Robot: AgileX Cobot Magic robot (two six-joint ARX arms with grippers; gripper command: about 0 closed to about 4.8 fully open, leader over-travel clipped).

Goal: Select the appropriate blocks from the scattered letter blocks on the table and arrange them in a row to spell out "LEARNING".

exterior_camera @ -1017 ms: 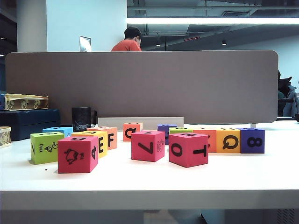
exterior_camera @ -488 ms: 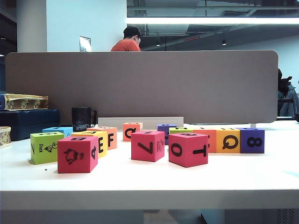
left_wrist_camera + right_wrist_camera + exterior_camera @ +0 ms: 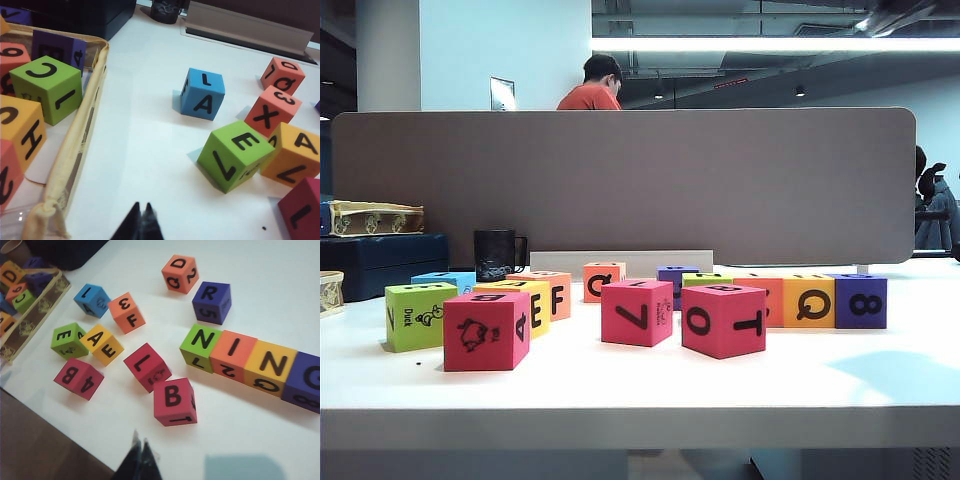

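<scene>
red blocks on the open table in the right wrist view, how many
3: the B/4 block nearest the tray side, the L block in the middle, the B block beside it, nearest the row. Red ones inside the tray aren't counted.

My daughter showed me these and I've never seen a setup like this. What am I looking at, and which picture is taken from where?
It is a robot with two arms, each ending in a two-finger gripper. One picture is taken from the table's front edge; the other two come from cameras on the arms' wrists, looking down.

On the white table lie soft letter blocks. Four already stand in a row reading N, I, N, G; the rest are scattered, and more sit in a tray. A black mug stands at the back.

The left gripper and right gripper hang above the table with fingers shut, holding nothing.
</scene>
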